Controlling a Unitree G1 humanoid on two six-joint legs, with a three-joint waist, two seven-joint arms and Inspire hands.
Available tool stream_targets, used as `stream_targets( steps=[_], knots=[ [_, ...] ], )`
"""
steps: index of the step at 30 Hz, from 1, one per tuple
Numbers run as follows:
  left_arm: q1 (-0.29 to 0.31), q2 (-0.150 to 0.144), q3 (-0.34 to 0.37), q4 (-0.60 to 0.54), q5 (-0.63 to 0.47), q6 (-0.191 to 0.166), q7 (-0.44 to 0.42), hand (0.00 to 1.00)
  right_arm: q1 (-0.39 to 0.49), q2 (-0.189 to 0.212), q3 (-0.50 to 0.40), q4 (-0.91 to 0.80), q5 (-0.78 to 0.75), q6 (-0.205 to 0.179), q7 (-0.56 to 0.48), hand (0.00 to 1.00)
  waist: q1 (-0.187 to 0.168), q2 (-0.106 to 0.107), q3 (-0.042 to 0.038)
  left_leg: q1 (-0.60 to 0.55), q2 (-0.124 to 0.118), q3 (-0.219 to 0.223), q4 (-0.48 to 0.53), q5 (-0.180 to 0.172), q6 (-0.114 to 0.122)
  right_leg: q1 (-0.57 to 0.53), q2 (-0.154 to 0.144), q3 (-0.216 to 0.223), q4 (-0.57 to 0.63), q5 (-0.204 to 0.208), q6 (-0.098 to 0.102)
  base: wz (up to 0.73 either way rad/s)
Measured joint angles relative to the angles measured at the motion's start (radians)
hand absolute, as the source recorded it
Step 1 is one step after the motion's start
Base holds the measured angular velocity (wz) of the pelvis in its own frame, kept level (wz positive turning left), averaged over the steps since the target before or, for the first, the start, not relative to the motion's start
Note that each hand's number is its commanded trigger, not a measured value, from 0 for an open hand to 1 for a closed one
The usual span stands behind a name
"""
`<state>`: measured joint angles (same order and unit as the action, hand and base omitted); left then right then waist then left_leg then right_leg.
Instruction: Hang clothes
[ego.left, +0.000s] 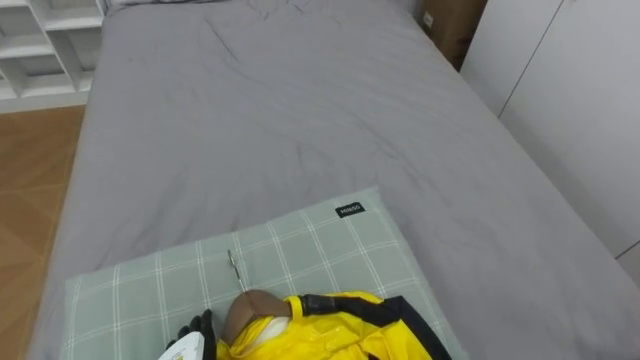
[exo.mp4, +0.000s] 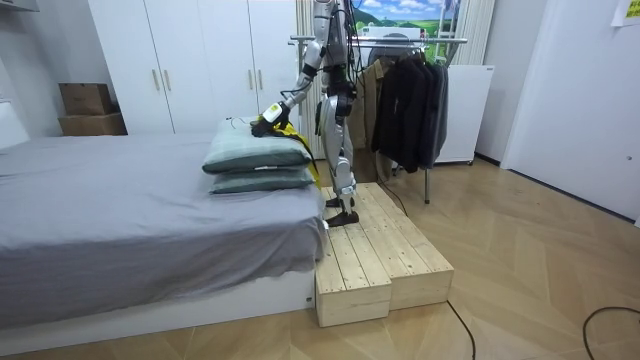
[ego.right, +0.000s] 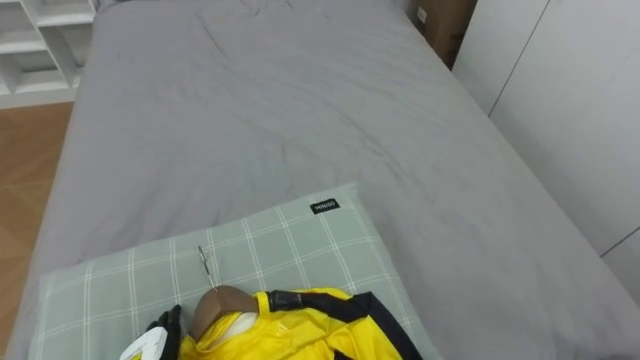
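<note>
Fingers (ego.left: 205, 321) of my left hand (ego.left: 192, 338) sit at pillow's (ego.left: 300, 250) near edge, touching yellow jacket's (ego.left: 330, 330) left side, by hanger (ego.left: 252, 308); can't tell if gripping.

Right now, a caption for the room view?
Robot on platform, left hand at yellow jacket atop stacked pillows; rack behind.

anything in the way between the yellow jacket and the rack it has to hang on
Nothing visible but the robot itself: the yellow jacket lies on the pillows by its left hand, and the clothes rack stands behind it.
</note>
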<state>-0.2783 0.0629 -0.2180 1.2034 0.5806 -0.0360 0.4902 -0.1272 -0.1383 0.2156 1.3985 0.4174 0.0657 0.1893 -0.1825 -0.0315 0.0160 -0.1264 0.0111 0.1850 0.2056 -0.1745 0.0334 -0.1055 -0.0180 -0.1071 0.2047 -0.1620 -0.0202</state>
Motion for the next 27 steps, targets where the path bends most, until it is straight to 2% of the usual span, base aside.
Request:
stream_targets(
  steps=[27],
  knots=[
    [0.0,-0.003,0.017,0.014,-0.001,-0.008,-0.002,0.0,0.0,0.004,-0.002,0.005,0.002,-0.001,0.002,0.0,-0.001,0.0,0.0006,-0.001,0.001,0.0,0.0,0.0,0.0,-0.001,0.0,-0.002,-0.001,0.0,0.0,0.0]
  ],
)
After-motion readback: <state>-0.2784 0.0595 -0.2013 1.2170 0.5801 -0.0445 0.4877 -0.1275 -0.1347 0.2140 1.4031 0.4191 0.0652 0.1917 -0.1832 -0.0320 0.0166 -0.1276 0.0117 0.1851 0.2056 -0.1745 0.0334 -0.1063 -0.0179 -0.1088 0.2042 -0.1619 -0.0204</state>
